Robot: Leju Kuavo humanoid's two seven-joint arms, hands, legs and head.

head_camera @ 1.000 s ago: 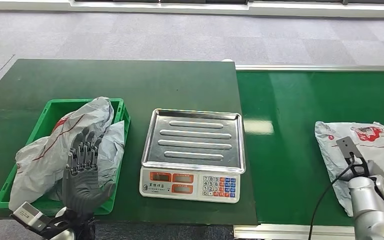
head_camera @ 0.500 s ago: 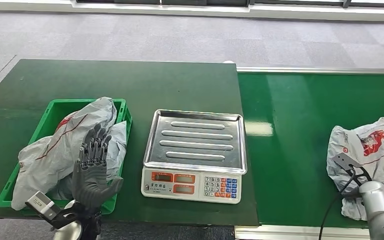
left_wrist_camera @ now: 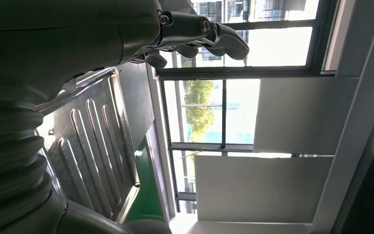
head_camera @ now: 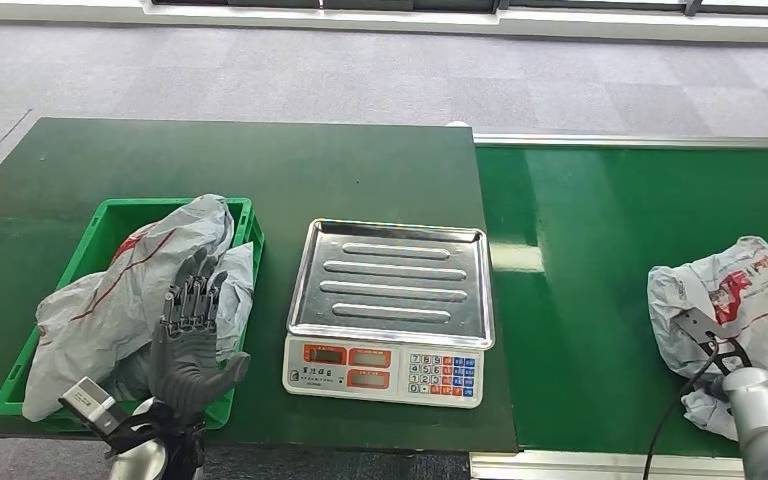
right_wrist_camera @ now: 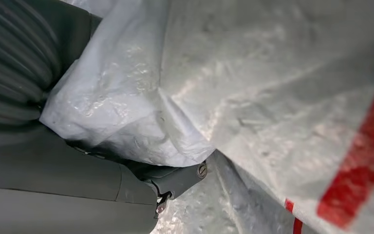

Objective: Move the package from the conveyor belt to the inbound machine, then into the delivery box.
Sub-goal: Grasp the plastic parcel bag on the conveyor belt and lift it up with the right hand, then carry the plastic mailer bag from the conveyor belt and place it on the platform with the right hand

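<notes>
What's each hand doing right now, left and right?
Left hand: open, fingers spread, holding nothing, raised in front of the green crate.
Right hand: grips the grey plastic package on the conveyor belt.

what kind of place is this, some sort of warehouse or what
Probably a parcel-sorting or logistics test station set up in an office-like room: a green conveyor belt carries a grey mailer package, a weighing scale stands beside it, and a green crate holds bagged parcels.
</notes>
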